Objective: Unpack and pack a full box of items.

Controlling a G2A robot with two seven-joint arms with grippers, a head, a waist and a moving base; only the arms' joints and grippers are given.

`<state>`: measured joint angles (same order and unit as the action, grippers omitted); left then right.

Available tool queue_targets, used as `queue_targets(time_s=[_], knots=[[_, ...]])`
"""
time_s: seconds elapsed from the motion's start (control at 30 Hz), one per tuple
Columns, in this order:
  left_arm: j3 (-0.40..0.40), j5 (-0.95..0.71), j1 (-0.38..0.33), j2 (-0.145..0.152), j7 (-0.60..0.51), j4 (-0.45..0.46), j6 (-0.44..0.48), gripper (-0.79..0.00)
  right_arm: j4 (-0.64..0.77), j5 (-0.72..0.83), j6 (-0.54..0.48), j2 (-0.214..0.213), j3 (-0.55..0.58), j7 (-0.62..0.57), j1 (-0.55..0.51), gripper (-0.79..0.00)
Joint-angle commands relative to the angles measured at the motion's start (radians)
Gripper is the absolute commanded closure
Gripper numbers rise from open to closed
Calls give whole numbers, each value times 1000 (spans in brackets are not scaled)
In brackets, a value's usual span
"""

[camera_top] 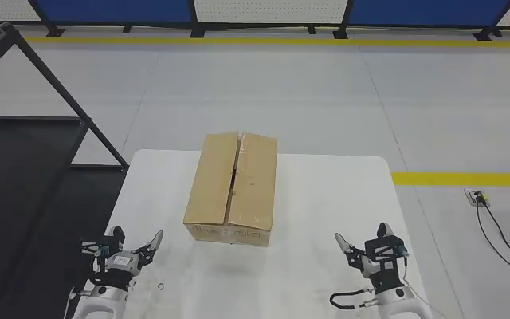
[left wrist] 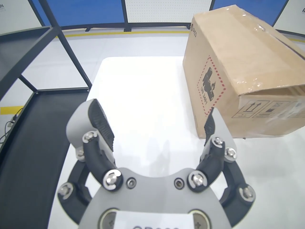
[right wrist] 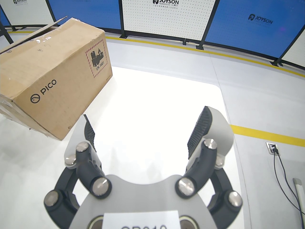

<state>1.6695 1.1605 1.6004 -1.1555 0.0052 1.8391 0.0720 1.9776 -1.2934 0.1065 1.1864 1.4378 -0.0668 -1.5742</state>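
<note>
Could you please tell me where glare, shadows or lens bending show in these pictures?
Left wrist view: the white tabletop washes out in glare, and clear tape on the brown cardboard box glints. Right wrist view: the same bright patch on the tabletop, and the blue and white wall panels bow with the lens. Top view: even light, with a faint shadow at the box's near end.

The cardboard box (camera_top: 233,188) rests on the table (camera_top: 319,207), centred, with its long axis running near to far. The left gripper (camera_top: 138,236) is at the near-left corner and the right gripper (camera_top: 360,234) at the near-right corner, both apart from the box. A metal rack (camera_top: 48,143) stands left of the table.
</note>
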Motion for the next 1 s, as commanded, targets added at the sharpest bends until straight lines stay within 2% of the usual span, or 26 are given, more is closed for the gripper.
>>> queue_targets(time_s=[0.0, 0.2, 0.47, 0.97], knots=[[-7, 5, -16, -2, 8, -11, -9, -785, -15, 44, 10, 4, -12, 11, 20, -785], [-74, 38, -125, -9, -20, -95, -45, -785, -34, 101, 15, 14, -25, 61, 33, -785], [-204, 117, -289, -21, -45, -243, 5, -785, -61, 138, 1, 18, 10, 87, 15, -785], [-311, 129, -309, -39, -53, -222, 22, -785, -62, 142, -51, 20, 57, 90, 13, -785]])
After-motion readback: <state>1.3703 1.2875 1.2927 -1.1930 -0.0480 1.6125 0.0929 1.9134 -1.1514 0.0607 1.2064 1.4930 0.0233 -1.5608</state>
